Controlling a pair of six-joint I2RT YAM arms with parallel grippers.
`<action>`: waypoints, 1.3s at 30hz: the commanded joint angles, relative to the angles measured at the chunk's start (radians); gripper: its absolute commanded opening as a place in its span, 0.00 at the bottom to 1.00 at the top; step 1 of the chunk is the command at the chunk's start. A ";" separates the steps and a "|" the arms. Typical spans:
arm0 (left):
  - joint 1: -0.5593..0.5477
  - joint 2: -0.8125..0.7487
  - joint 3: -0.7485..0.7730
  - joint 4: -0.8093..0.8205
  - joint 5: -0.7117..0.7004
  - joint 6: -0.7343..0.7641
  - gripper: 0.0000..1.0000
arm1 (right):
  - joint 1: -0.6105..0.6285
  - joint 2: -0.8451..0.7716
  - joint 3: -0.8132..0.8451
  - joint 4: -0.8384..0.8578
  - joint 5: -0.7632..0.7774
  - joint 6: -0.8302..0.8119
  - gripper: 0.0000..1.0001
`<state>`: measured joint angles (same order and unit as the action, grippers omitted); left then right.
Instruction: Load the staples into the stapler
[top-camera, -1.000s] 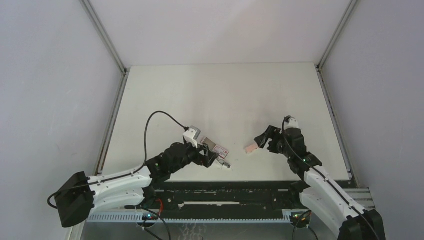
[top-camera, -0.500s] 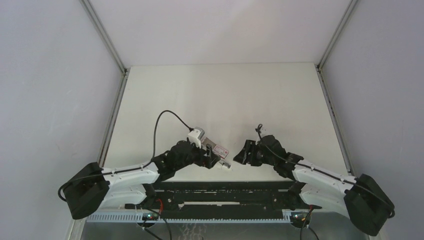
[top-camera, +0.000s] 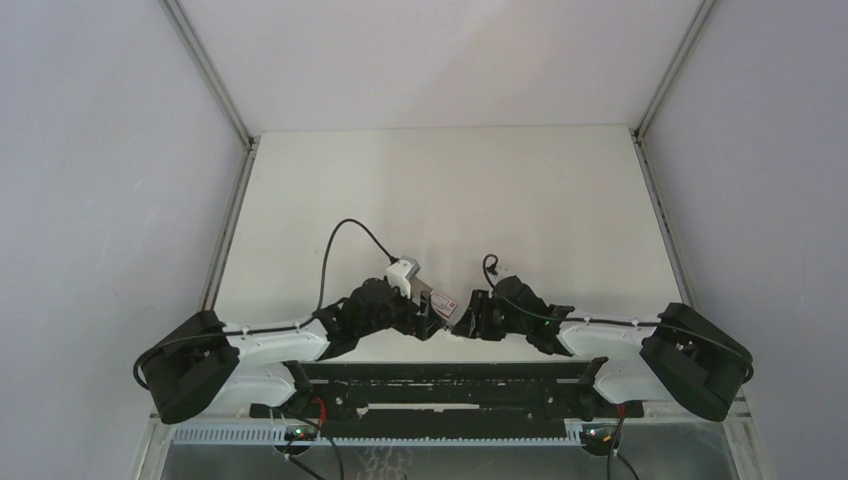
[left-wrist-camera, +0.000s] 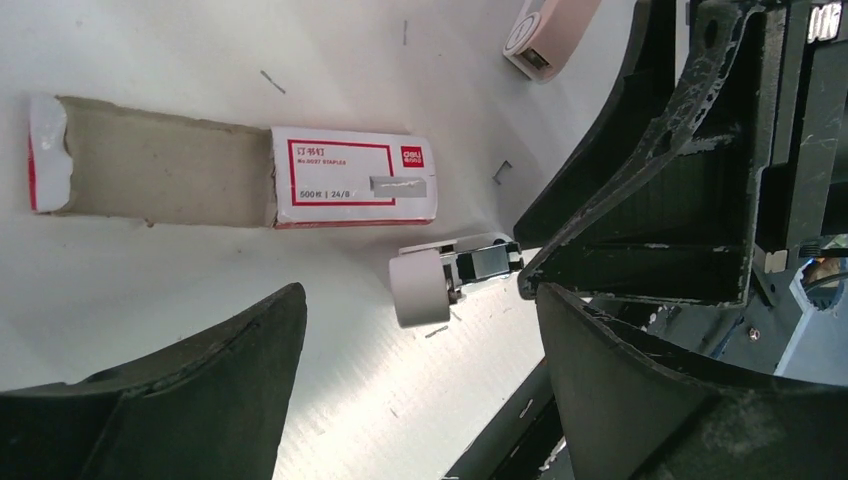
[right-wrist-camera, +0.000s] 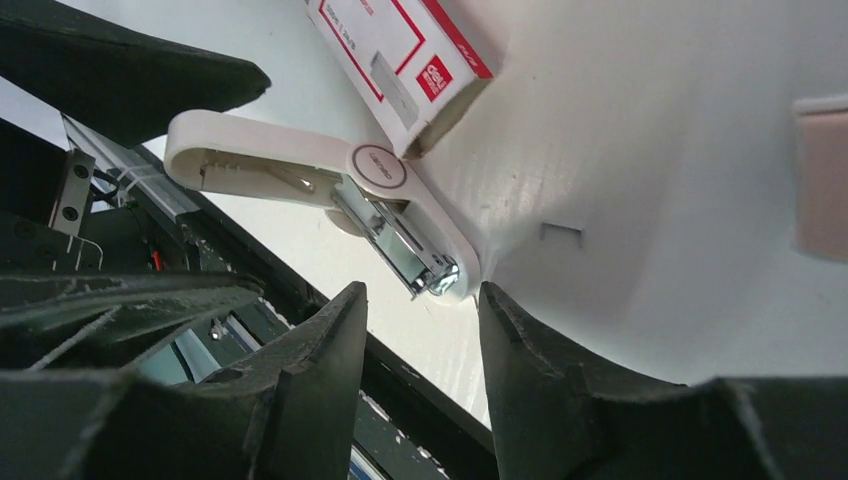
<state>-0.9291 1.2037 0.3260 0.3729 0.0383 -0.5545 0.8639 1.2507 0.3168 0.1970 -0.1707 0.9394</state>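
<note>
"Where's the stapler (right-wrist-camera: 378, 165)?"

"On the worktop (right-wrist-camera: 700, 150), just beside the box (right-wrist-camera: 400, 60), lid swung open. Both pincers are spread and empty. The right pincer (right-wrist-camera: 420, 300) is close beside the box, and the left pincer (left-wrist-camera: 420, 300) hangs above it."

"Best approach?"

"I'd pinch the stapler's base squarely, so it can't skid from the box."

The white table (top-camera: 450, 190) carries an open staple box (left-wrist-camera: 350, 190), a white stapler (right-wrist-camera: 375, 165), a pink item (left-wrist-camera: 548, 30) and loose staples (left-wrist-camera: 502, 172).
</note>
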 joint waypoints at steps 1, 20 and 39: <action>0.006 0.027 0.085 0.038 0.052 0.054 0.88 | 0.010 0.021 0.042 0.078 0.014 0.012 0.44; -0.090 0.105 0.149 0.050 0.098 0.029 0.84 | 0.009 0.075 0.069 0.048 0.075 0.006 0.35; -0.110 -0.007 0.094 0.118 0.037 0.225 0.87 | -0.091 -0.248 0.070 -0.248 0.150 -0.154 0.54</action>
<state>-1.0557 1.2343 0.4374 0.4206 0.0761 -0.4515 0.8196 1.1263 0.3565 0.0586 -0.0551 0.8749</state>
